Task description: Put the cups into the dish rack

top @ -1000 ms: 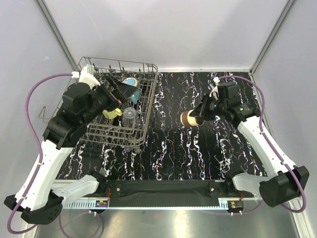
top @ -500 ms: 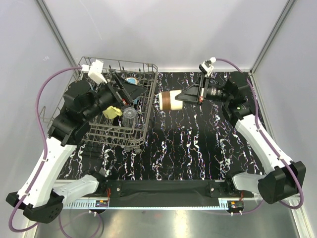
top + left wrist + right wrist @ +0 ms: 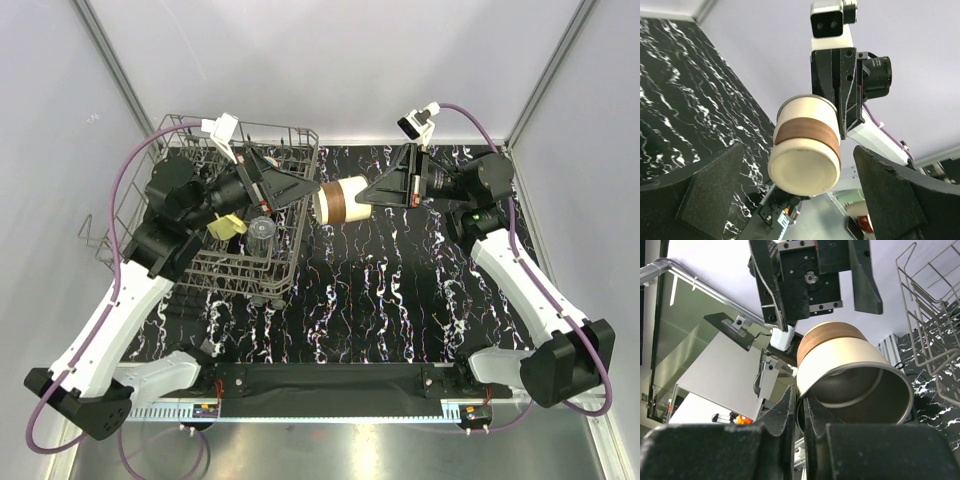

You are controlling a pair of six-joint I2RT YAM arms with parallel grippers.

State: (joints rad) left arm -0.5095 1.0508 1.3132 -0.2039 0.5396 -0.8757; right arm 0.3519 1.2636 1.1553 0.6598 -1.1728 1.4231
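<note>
My right gripper (image 3: 372, 196) is shut on the rim of a cream cup with a brown band (image 3: 340, 198) and holds it on its side in the air, just right of the dish rack (image 3: 290, 255). In the right wrist view the fingers (image 3: 790, 410) pinch the cup's wall (image 3: 850, 370), one inside its dark metallic interior. My left gripper (image 3: 303, 188) is open and faces the cup's base (image 3: 805, 170). Its pads (image 3: 710, 190) stand either side of the base with gaps. A clear glass tumbler (image 3: 262, 237) stands in the rack. The other mugs are hidden.
A yellow item (image 3: 228, 227) lies in the rack next to the tumbler. The rack's wire wall shows in the right wrist view (image 3: 930, 315). The black marbled tabletop (image 3: 400, 290) lies below the cup. The enclosure's grey walls stand close behind both arms.
My right arm has carried the cup up and left, from over mid-table to the rack's right edge. My left gripper has swung right, out from over the rack, to face the cup's base.
</note>
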